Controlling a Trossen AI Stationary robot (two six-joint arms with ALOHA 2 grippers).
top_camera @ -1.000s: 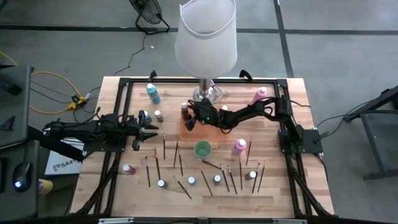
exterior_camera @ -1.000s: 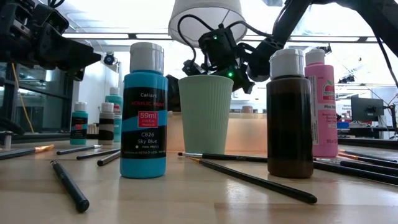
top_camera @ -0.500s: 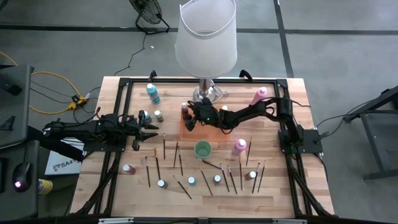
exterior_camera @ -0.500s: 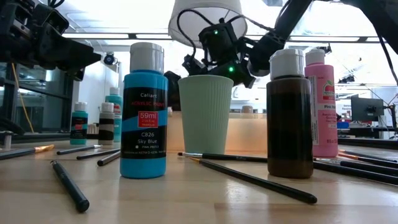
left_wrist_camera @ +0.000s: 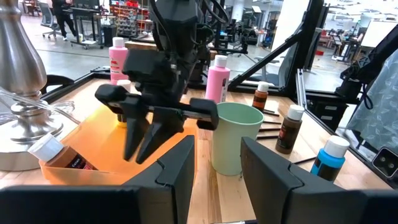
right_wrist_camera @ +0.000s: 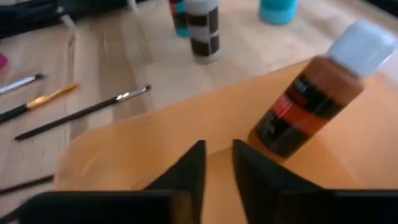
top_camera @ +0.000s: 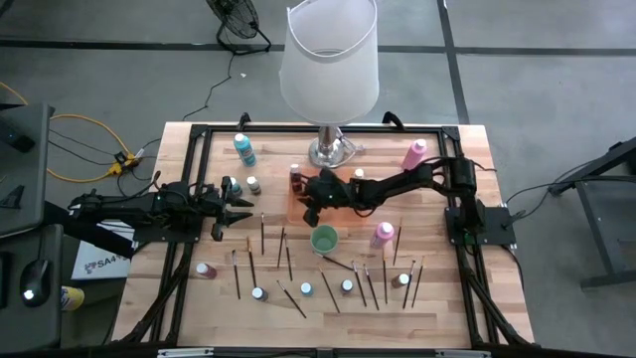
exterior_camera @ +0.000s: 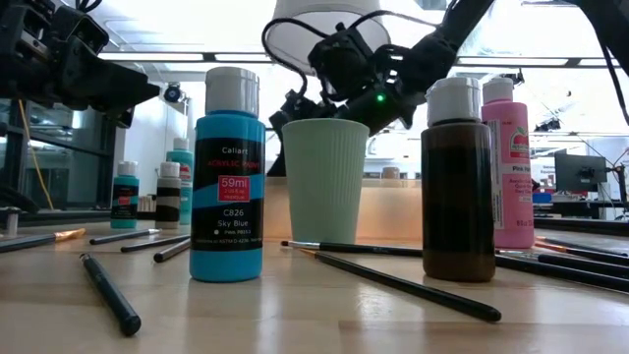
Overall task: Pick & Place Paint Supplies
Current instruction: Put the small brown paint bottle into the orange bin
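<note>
An orange tray sits mid-table in front of the lamp base. A brown paint bottle with a white cap lies on its side in the tray's far part. My right gripper hovers over the tray's near part, slanting down, fingers shut and empty; the left wrist view also shows it. My left gripper waits open at the table's left. Other paint bottles and dark brushes stand or lie across the near half of the table.
A big white-shaded lamp stands at the far middle. A green cup stands just near of the tray. Pink bottles stand at the right, a teal one at the far left. A black frame rims the table.
My right gripper has drawn back from the brown bottle toward the table's near edge and the green cup, sinking a little and tipping closer to level, and its fingers have come together. The bottle stays lying in the tray.
</note>
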